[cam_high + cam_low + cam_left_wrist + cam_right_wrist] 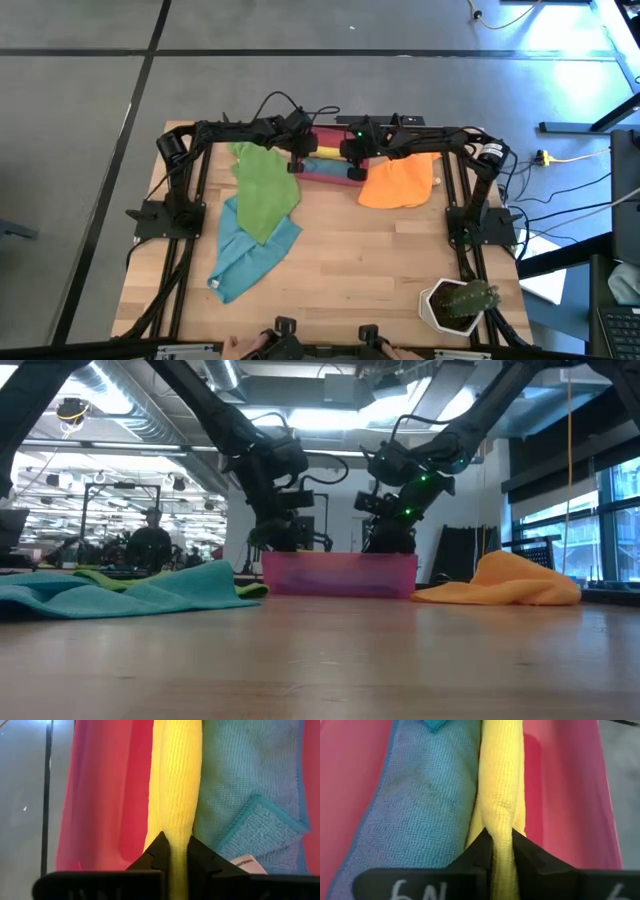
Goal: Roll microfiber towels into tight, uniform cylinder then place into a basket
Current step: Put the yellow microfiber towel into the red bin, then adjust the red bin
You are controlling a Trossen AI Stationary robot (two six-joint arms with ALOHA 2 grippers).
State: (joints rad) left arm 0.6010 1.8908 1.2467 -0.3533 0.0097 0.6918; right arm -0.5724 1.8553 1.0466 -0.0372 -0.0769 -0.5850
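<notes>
left gripper (pixel 175 851), right gripper (pixel 501 845), both clamped

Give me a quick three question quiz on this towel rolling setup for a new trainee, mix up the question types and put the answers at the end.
1. True or false: the yellow towel is pinched at both ends, by the left gripper and the right gripper.
2. Multiple choice: which towel already lies in the basket beside the yellow one? A) orange B) green C) teal-blue
3. Fill in: in the high view, the loose orange towel lies on the table on the ______ arm's side.

Key
1. True: each wrist view shows dark fingers closed on the yellow roll.
2. C: the rolled teal-blue towel lies against it.
3. Right.
</notes>
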